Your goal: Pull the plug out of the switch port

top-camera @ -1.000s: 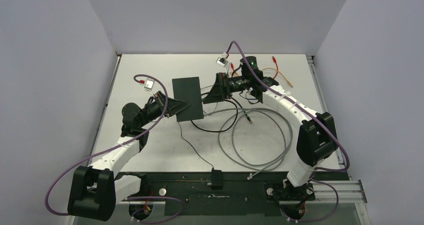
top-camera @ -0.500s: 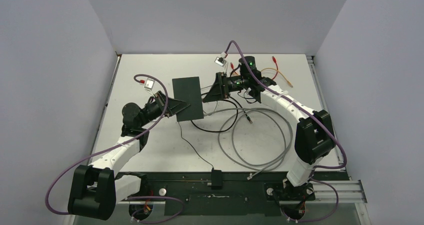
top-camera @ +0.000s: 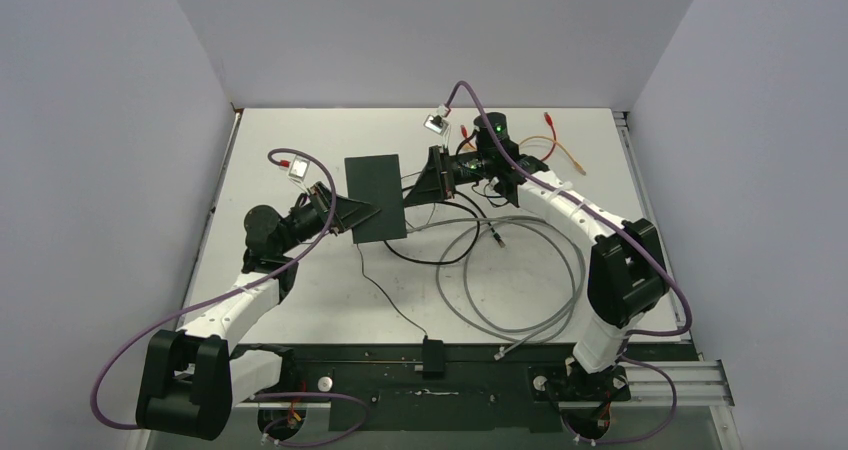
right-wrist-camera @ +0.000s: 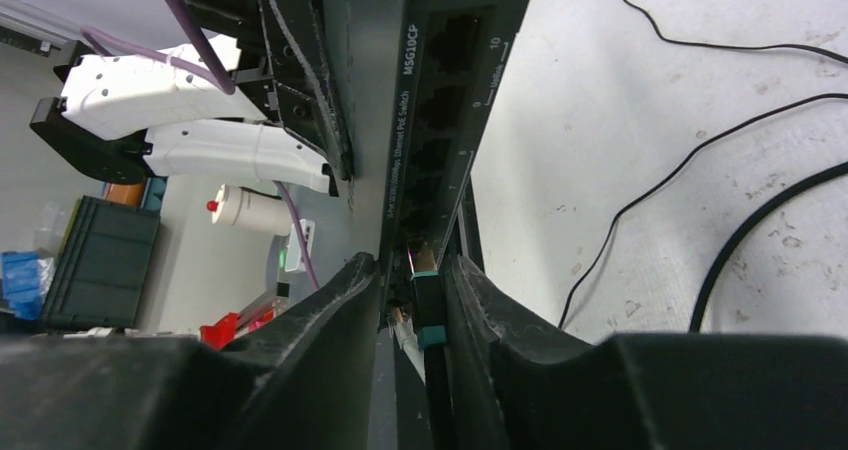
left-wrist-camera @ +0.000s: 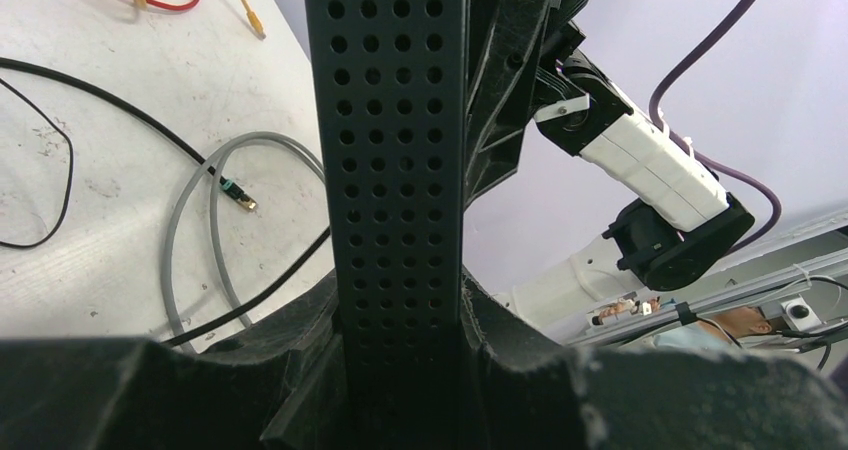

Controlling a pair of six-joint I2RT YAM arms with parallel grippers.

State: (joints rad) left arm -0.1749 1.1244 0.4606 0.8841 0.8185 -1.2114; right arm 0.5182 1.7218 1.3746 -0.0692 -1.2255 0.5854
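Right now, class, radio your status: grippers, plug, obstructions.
Left gripper shut on switch. Right gripper shut on plug, plug seated. Loose cables nearby, none blocking.

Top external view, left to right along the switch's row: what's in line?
left end effector → switch → right end effector → orange cable. The grey cable loop is left out because it spans too wide to place.

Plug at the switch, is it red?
No, the plug in the right gripper at the switch has a teal boot.
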